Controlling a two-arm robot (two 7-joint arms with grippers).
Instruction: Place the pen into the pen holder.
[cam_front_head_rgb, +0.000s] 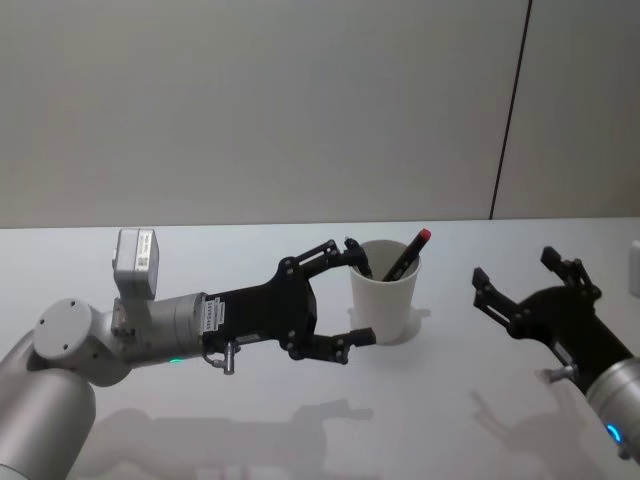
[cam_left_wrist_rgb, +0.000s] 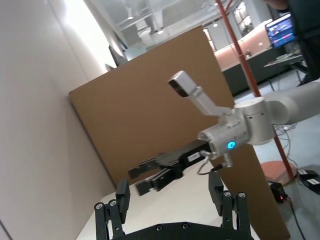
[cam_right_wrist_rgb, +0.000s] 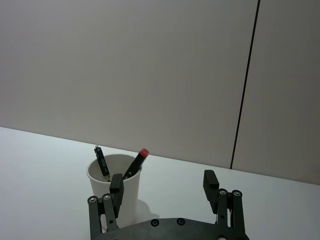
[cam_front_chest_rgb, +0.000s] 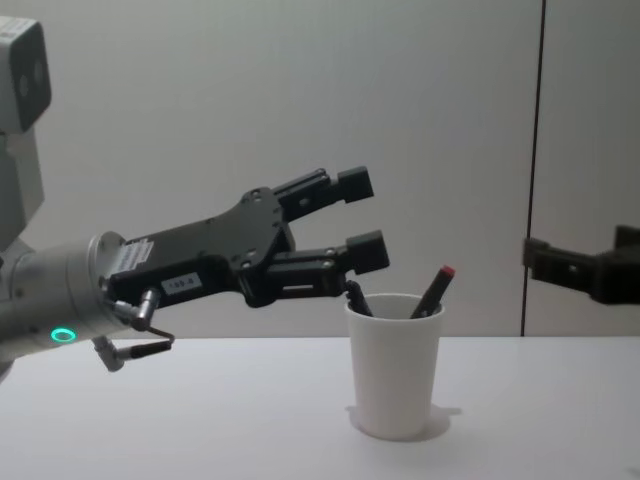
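- Cup (cam_front_head_rgb: 385, 290) stands upright on my white table (cam_front_head_rgb: 300, 420), about the middle of the head view, wide mouth up, narrower base down.
- Two pens are in the cup. The red-capped pen (cam_front_head_rgb: 405, 258) has its lower end inside and leans with its long axis running up toward 1 o'clock in the head view, red cap topmost, sticking out past the rim on the cup's right side.
- The second, dark pen (cam_front_head_rgb: 360, 263) sits on the cup's left side and tilts the other way, upper end toward 11 o'clock, with a short stretch showing above the rim.
- In the chest view the two pens (cam_front_chest_rgb: 436, 290) (cam_front_chest_rgb: 356, 297) make a V inside the cup (cam_front_chest_rgb: 393, 365), tips apart at the top.
- My left gripper (cam_front_head_rgb: 355, 292) comes in from 9 o'clock and sits just beside the cup at its left side, above the table. Fingers spread wide, nothing between them; in the head view one finger (cam_front_head_rgb: 335, 252) is up by the rim near the dark pen, the other (cam_front_head_rgb: 340, 344) is low in front of the cup's base. Can't tell if either touches the cup.
- From the chest view that gripper (cam_front_chest_rgb: 362, 220) is above and left of the rim, both fingers pointing toward 3 o'clock.
- My right gripper (cam_front_head_rgb: 525, 278) is at 3 o'clock from the cup, well apart from it, off the table, fingers wide apart and holding nothing.
- Right wrist view looks at the cup (cam_right_wrist_rgb: 114, 187) behind that gripper's own left finger (cam_right_wrist_rgb: 116, 186), red cap pen (cam_right_wrist_rgb: 136, 163) leaning toward 1 o'clock.
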